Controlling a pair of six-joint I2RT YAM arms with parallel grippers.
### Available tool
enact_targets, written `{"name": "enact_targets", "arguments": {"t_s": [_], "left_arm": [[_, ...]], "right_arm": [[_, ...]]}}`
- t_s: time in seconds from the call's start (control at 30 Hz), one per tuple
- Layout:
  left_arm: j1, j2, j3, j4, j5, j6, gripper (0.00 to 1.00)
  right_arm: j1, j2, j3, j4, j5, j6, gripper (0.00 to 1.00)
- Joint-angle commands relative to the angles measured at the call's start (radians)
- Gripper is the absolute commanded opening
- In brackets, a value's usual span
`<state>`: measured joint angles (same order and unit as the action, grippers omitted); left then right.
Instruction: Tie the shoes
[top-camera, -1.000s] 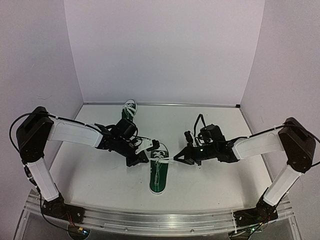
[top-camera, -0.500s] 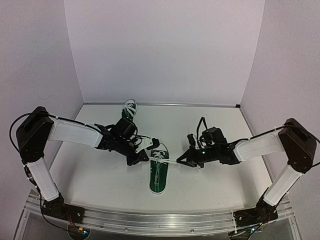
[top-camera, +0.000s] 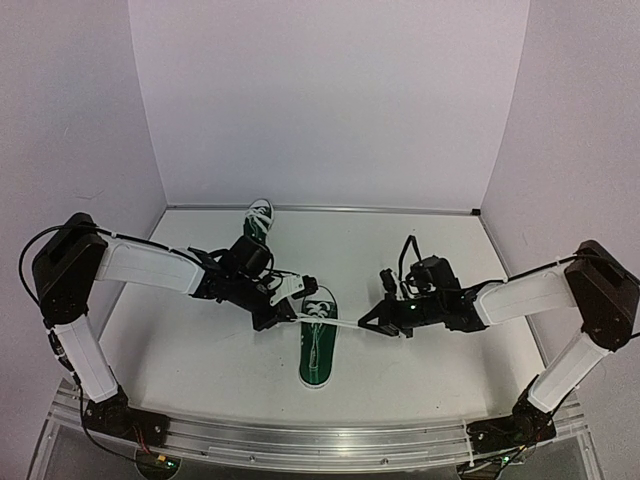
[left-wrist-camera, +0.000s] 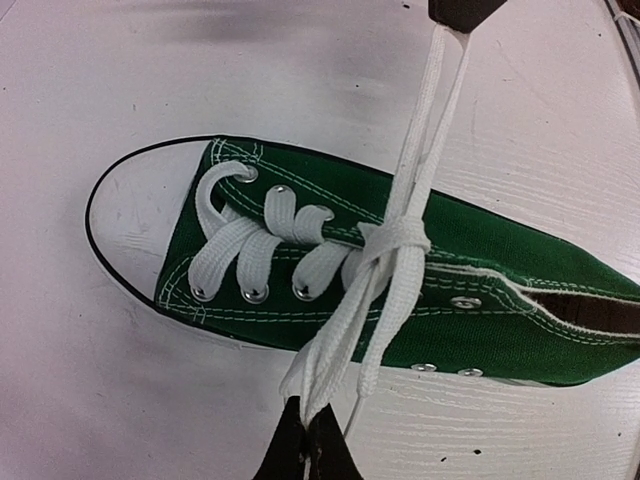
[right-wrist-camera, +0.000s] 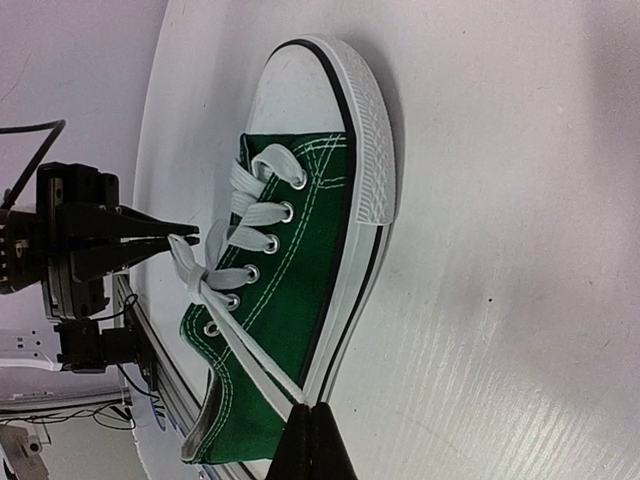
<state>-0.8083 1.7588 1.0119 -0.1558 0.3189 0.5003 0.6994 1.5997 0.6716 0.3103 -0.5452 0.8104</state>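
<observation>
White worktop (top-camera: 190, 350) under pale walls carries two arms reaching inward over the near shoe (top-camera: 316, 358), which lies mid-worktop, while the other shoe (top-camera: 259, 218) sits well apart by the back wall. Left tool (left-wrist-camera: 306, 430) and right tool (right-wrist-camera: 312, 430) are each pinched closed on the white lace (top-camera: 340, 323), stretched straight between them through a half-knot (left-wrist-camera: 398, 238).

The right gripper (top-camera: 364, 325) is now a little farther from the near shoe (top-camera: 316, 352), moved out toward the right side. The white lace (top-camera: 343, 323) that it pinches runs longer and tighter than before.
</observation>
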Motion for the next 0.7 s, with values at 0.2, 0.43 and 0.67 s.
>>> {"name": "enact_targets", "arguments": {"t_s": [0.2, 0.43, 0.67], "left_arm": [[0.019, -0.02, -0.01, 0.004, -0.006, 0.021, 0.0], [0.018, -0.062, -0.026, 0.004, 0.04, 0.049, 0.01], [-0.037, -0.063, -0.002, -0.068, 0.076, 0.096, 0.21]], "right_arm": [[0.031, 0.092, 0.081, -0.03, -0.132, -0.081, 0.0], [0.031, 0.074, 0.155, -0.108, -0.145, -0.158, 0.29], [0.028, 0.09, 0.274, -0.227, -0.121, -0.238, 0.34]]}}
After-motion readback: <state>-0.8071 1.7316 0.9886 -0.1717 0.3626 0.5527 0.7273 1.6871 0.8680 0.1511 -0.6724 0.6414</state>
